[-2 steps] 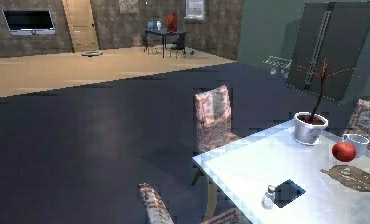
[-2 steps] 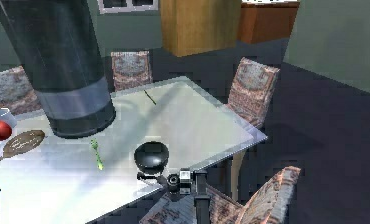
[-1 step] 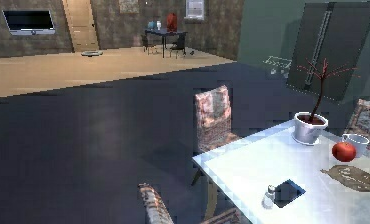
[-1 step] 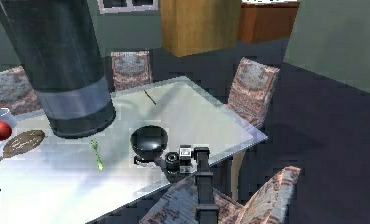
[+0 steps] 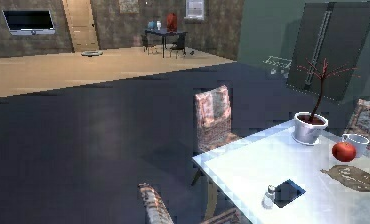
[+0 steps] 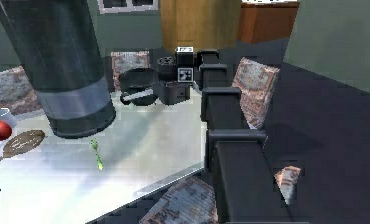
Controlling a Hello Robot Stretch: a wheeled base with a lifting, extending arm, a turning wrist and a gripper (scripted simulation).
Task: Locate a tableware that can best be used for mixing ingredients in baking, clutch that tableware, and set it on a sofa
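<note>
**Green utensil found on dining table, pickup yet to come**
The pale mug (image 5: 359, 141) stands on the white table (image 5: 243, 160) at the forward view's right edge, just beside a red apple (image 5: 343, 151). The gripper (image 6: 133, 97), upper middle of the arm side view, is apart from it. Its grip, and whether it holds anything, cannot be told. Grasping the green utensil and the sofa drop appear to remain.

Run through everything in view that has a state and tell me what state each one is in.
television: screen dark
door: shut
fridge: doors shut
potted plant: upright
gripper: cannot tell whether it holds anything
</note>
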